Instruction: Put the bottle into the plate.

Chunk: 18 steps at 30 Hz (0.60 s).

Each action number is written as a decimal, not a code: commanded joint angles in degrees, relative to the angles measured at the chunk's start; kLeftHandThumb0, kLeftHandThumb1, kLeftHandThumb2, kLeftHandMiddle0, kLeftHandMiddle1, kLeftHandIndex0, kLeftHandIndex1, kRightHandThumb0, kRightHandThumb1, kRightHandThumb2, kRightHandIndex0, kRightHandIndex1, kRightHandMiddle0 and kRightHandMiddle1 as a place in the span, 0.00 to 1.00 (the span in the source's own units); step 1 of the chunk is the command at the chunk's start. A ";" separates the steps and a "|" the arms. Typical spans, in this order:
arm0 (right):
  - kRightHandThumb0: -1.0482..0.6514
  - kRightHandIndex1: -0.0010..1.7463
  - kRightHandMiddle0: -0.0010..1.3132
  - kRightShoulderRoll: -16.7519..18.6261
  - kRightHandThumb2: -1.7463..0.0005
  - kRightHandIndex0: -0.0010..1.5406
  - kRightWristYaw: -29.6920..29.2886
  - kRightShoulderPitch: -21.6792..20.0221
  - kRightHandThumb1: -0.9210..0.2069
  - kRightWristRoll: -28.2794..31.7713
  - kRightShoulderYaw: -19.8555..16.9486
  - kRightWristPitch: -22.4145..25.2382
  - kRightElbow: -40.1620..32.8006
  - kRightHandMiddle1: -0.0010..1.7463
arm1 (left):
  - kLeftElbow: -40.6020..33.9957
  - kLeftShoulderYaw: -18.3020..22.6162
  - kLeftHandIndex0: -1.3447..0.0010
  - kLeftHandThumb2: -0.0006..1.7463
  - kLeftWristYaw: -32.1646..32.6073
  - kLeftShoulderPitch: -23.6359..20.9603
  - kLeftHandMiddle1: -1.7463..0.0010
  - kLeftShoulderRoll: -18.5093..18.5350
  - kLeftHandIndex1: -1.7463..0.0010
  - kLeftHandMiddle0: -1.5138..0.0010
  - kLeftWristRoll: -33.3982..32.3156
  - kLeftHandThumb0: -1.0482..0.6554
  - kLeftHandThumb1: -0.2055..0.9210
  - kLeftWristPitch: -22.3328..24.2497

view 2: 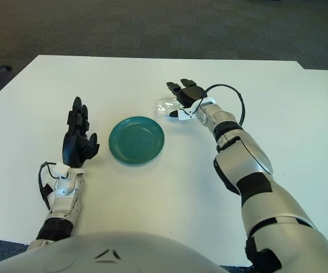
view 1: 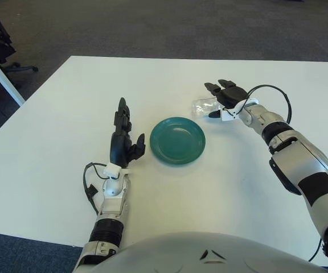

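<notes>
A clear plastic bottle (view 1: 201, 107) lies on its side on the white table (view 1: 56, 142), just beyond the right rim of the teal plate (view 1: 177, 140). My right hand (view 1: 212, 101) is at the bottle's right end, open, with two fingers stretched over its top and the thumb low on its near side. I cannot tell whether the fingers touch it. The plate holds nothing. My left hand (view 1: 123, 135) shows to the left of the plate, open, fingers pointing up.
A black cable (view 1: 278, 94) loops off my right wrist. The table's far edge runs along dark carpet. A chair base and a white table leg (view 1: 1, 71) show at the far left.
</notes>
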 commanded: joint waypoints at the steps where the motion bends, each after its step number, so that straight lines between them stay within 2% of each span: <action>1: 0.00 0.00 0.00 -0.37 0.70 0.00 0.22 0.54 0.00 0.85 -0.16 -0.41 -0.16 0.00 | 4.93 -1.45 1.00 0.31 0.74 7.86 1.00 -1.59 0.90 0.99 1.71 0.05 1.00 0.58; 18: 0.00 0.00 0.00 0.37 0.69 0.00 0.05 4.65 0.00 1.29 -0.14 0.44 0.07 0.00 | 0.87 -2.76 1.00 0.27 0.37 10.62 1.00 -2.68 0.91 1.00 1.09 0.05 1.00 2.69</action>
